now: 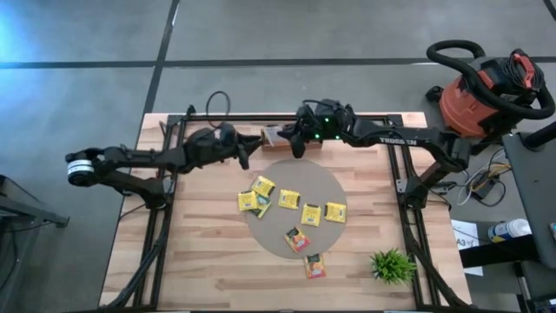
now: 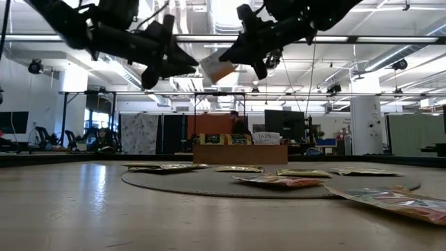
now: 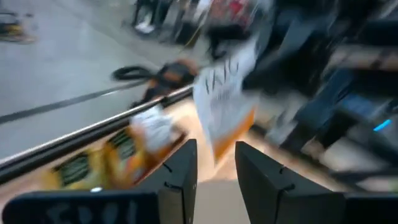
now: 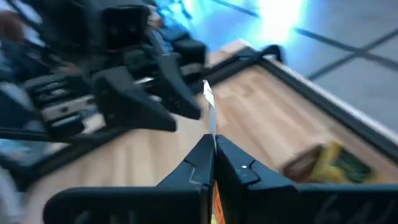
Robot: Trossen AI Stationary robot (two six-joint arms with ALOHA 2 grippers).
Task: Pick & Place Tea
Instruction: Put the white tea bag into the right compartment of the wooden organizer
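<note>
- Two grippers are raised above the far middle of the table (image 1: 208,269), facing each other over the wooden tray (image 1: 271,137).
- One white tea packet (image 2: 217,67) is pinched between the pressed-together fingers of the right gripper (image 1: 297,144); in the right wrist view the packet (image 4: 209,106) is seen edge-on, rising out of the closed fingertips (image 4: 211,149).
- The left gripper (image 1: 244,155) is held just beside that packet with its fingers (image 3: 177,171) spread apart; in the left wrist view the packet (image 3: 225,99) is seen beyond the gap between them, and nothing is gripped by them.
- In the low view the packet is seen hanging between the two gripper tips, well above the tabletop.
- Several tea packets, mostly yellow (image 1: 289,199), are laid on the round grey mat (image 1: 330,178) in the middle of the table; two of them overlap at the mat's left side (image 1: 262,186).
- One orange-red packet (image 1: 297,239) is placed near the mat's near edge, and another (image 1: 315,266) lies on the bare wood just off the mat.
- More packets are stood in the wooden tray at the table's far edge, as seen in the low view (image 2: 240,152).
- A small green plant (image 1: 392,265) is set near the table's near right corner.
- A red and black shop vacuum (image 1: 486,91) is parked on the floor beyond the table's right side.
</note>
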